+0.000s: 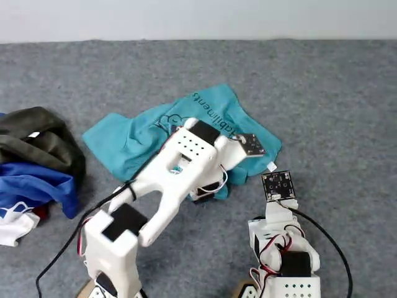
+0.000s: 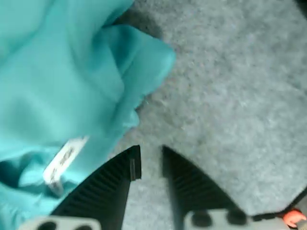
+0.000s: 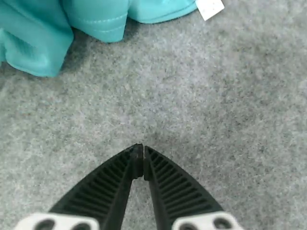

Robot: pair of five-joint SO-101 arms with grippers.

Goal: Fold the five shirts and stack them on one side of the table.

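On the grey tabletop a crumpled teal shirt lies mid-table, with other shirts heaped at its left edge. The left gripper has its fingers slightly apart beside the teal hem; the right gripper has its fingers closed on nothing.

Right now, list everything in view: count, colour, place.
teal shirt: 1, teal, crumpled mid-table, partly under left arm
tag: 1, white, on teal shirt's edge toward right arm
dark shirt: 1, olive-black, tops pile at table's left edge
blue shirt: 1, blue, below it in the pile
white cloth: 1, white, pile's near edge
table: 1, grey, under everything
left arm: 1, white, over teal shirt, jaws slightly apart at its edge
right arm: 1, white, near side, jaws shut over bare table
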